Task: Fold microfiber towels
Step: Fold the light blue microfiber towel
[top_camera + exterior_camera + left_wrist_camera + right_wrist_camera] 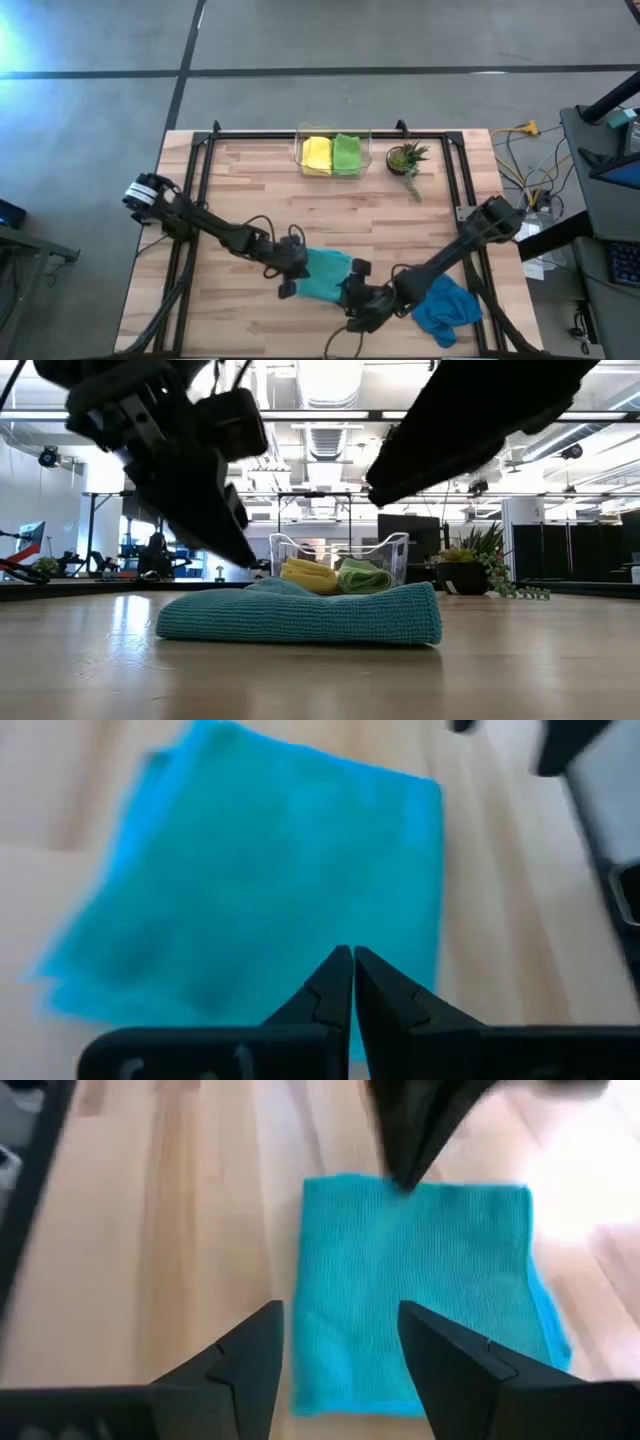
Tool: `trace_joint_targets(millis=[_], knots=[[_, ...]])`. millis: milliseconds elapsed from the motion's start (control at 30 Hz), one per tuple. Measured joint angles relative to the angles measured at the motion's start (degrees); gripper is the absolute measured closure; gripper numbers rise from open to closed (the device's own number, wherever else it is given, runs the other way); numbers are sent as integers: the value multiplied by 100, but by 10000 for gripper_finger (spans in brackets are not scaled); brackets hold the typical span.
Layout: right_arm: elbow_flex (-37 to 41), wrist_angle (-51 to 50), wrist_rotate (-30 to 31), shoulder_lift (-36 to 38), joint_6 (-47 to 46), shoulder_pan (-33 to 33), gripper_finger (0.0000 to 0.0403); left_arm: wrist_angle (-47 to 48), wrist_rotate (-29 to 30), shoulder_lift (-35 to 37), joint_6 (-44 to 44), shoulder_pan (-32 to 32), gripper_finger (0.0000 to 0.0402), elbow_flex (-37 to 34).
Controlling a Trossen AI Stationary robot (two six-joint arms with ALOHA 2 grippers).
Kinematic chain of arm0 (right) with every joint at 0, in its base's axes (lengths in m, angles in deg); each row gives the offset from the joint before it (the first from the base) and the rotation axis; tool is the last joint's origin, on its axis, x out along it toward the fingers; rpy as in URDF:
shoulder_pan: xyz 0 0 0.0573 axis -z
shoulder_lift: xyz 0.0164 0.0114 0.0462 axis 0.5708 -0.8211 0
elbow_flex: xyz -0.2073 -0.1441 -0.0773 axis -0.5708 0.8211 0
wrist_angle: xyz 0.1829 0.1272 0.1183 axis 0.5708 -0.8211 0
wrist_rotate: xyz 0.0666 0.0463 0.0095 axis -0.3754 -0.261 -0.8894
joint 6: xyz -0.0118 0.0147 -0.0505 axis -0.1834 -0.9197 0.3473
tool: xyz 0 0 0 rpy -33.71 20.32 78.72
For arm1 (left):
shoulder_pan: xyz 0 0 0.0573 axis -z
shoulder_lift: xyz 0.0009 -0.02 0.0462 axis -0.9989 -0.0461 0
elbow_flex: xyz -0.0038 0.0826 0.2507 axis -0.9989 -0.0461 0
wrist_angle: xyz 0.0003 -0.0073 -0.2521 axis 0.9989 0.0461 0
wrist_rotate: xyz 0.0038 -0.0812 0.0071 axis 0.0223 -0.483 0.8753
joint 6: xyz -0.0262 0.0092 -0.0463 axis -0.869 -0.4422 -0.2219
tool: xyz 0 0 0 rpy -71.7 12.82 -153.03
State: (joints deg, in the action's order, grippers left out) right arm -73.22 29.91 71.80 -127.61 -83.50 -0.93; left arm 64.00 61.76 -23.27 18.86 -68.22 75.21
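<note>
The folded teal towel lies flat just ahead of the right gripper, whose fingers stand apart and empty, and beneath the pinched-shut left gripper; soft, light and floppy, it seems best pinched at an edge.

Folded towel at the near middle of my tabletop, a hand on either side of it.

My left hand sits at the towel's left edge, my right hand at its right edge, both over the tabletop's near part. A crumpled towel lies further right, near the front right corner, beside my right arm. At the far edge, in the middle, stands a clear bin with two folded towels side by side in it; the potted plant is just right of the bin.
</note>
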Motion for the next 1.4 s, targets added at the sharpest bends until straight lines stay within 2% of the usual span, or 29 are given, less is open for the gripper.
trace_joint_targets(millis=[100,167,300,567,900,1067,1400], knots=[[59,-25,-38,-121,505,-14,206,-359,-339,-306,-37,5,402,13],[133,5,-297,-195,612,-27,203,-589,-356,-466,-174,5,402,22],[348,145,-562,-169,855,-97,202,-459,-324,-577,-297,-6,402,4],[466,220,-559,-202,1271,-139,201,-209,-173,-582,-297,-4,402,0],[700,1093,-332,-206,2257,-99,202,-198,-171,-605,-295,-98,402,-11],[893,1201,-314,-246,2633,-67,202,-196,-171,-607,-295,-163,402,-11],[871,1613,-621,-600,3023,66,202,-191,-175,-608,-299,-193,402,-11]])
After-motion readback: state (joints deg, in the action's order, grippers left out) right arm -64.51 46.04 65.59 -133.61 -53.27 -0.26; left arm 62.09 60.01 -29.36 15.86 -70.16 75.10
